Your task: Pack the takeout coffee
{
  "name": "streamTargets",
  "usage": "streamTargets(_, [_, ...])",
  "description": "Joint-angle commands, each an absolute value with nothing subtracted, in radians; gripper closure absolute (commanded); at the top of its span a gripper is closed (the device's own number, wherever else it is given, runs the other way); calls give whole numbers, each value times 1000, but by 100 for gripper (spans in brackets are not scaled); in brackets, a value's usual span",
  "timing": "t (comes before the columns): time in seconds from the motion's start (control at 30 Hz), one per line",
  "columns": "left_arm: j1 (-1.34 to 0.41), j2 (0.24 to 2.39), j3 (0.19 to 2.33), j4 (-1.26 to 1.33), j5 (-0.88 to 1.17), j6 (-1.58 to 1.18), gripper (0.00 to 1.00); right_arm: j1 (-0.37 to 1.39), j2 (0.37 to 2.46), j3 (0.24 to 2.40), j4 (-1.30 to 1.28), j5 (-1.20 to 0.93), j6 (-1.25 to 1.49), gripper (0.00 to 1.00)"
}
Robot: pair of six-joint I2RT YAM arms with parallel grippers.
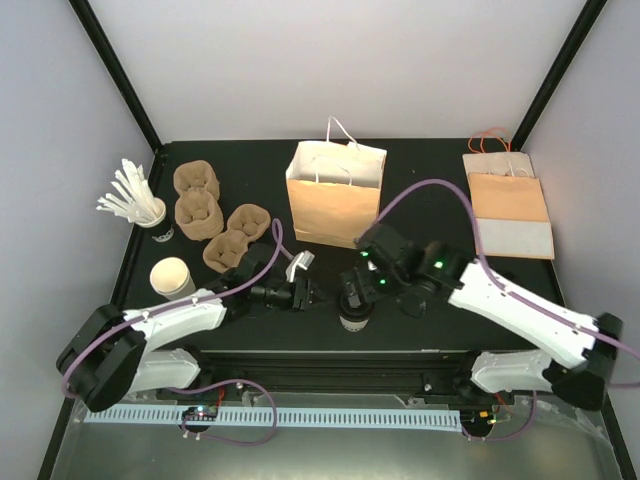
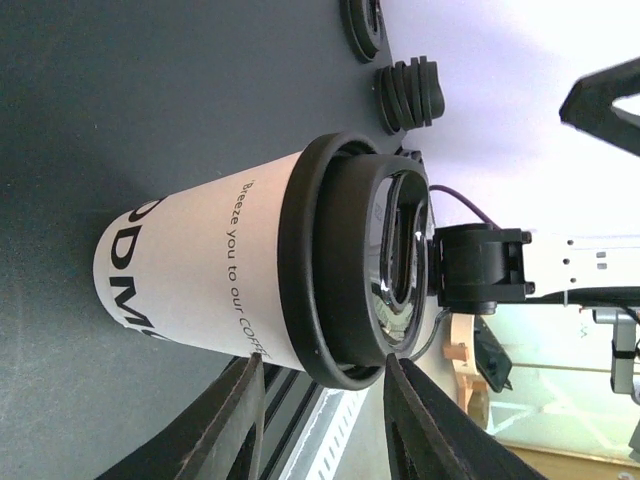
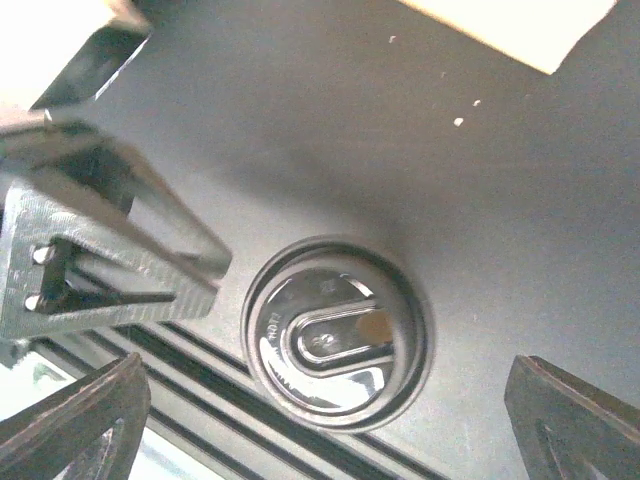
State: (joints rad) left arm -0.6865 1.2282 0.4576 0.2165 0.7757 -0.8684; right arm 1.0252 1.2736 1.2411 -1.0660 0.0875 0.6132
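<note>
Right end effector (image 1: 353, 296) over coffee (image 1: 353, 320), bag (image 1: 334, 200) beyond

The small white paper cup (image 2: 200, 270) carries black lettering and a glossy round black plastic lid (image 3: 335, 335). The upright brown paper bag (image 1: 333, 205) has white cord handles. Left of that bag lie tan moulded-pulp cup trays (image 1: 215, 215). To its right are flat brown-and-white paper bags (image 1: 508, 205) with orange handles, on a black tabletop (image 1: 420, 160).
</note>
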Motion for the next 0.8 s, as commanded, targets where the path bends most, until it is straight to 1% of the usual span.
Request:
streamTargets(0.0, [-675,1164,493,158,763,-827,65,908,1110,1109,-880,-22,629,0])
streamTargets(0.17, [-674,1139,466,201,793,-862,65,790,890,841,-669,-166,626,7])
streamTargets(0.3, [-673,1165,446,246,805,-883,67,548,831,652,-557,-511,656,28])
streamTargets(0.37, [-674,1186,438,283,816,-898,67,536,807,597,-514,-558,665,37])
streamTargets(0.5, [-674,1228,433,335,832,-915,68,531,795,536,-465,-580,671,51])
streamTargets(0.6, [-674,1251,433,360,840,-922,69,525,808,509,-430,-607,669,56])
streamTargets(0.77, [-674,1274,439,366,845,-923,73,519,840,501,-404,-615,658,57])
